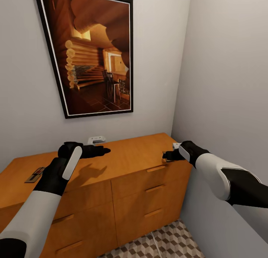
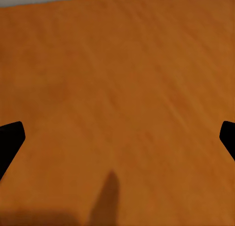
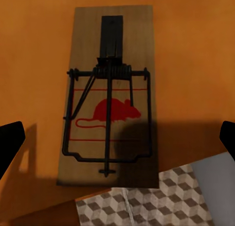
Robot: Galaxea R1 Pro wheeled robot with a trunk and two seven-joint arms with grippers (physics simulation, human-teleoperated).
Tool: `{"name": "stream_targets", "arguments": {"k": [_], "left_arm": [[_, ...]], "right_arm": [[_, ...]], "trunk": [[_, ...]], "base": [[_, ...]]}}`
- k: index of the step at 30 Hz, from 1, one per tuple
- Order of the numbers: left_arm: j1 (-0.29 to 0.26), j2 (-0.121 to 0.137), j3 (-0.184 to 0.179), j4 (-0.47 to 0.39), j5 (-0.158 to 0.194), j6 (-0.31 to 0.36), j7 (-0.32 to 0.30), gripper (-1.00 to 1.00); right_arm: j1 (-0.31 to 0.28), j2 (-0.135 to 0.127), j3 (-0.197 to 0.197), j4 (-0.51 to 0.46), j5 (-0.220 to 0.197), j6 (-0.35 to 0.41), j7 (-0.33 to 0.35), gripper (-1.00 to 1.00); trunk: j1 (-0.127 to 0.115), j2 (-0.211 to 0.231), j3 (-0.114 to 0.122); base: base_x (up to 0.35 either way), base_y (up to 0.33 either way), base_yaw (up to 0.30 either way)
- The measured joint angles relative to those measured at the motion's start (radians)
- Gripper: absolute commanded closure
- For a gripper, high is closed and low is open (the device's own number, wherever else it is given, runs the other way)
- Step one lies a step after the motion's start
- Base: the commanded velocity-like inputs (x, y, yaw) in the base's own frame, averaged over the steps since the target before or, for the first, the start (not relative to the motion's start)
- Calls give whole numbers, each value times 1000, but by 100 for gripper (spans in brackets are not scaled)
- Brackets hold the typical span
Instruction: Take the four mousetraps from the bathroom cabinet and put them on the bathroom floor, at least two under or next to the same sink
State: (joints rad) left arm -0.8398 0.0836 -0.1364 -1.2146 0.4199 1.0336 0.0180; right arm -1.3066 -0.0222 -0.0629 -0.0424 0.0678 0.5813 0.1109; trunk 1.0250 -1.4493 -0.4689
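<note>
The orange-brown cabinet (image 1: pixel 126 157) stands against the wall under a framed picture. One mousetrap (image 1: pixel 34 175) lies on its top at the far left. A second mousetrap (image 3: pixel 110 96), a wooden board with a red mouse print and a dark wire bar, lies near the top's front right edge. My right gripper (image 1: pixel 166 156) hovers open just above it, and in the right wrist view the fingertips (image 3: pixel 10 142) are spread wider than the board. My left gripper (image 1: pixel 106 151) is open over bare cabinet top (image 2: pixel 117 88), near the middle back. The cube-patterned bathroom floor (image 1: pixel 167 243) lies below.
A large framed picture of a log cabin interior (image 1: pixel 93 53) hangs above the cabinet. A small white object (image 1: pixel 96 139) sits at the back of the top by the wall. The right wall (image 1: pixel 230 101) closes in beside the cabinet's right end. Several drawer fronts with tab handles (image 1: pixel 154 188) face me.
</note>
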Motion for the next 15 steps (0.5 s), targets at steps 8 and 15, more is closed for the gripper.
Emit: {"name": "stream_targets", "arguments": {"k": [8,15], "left_arm": [[0,0,0,0,0,-1,0,-100],[0,0,0,0,0,-1,0,-100]], "right_arm": [[1,1,2,5,0,-3,0,-100],[2,1,4,6,2,-11,0,-100]], "trunk": [[0,0,0],[0,0,0]], "base": [[0,0,0],[0,0,0]]}}
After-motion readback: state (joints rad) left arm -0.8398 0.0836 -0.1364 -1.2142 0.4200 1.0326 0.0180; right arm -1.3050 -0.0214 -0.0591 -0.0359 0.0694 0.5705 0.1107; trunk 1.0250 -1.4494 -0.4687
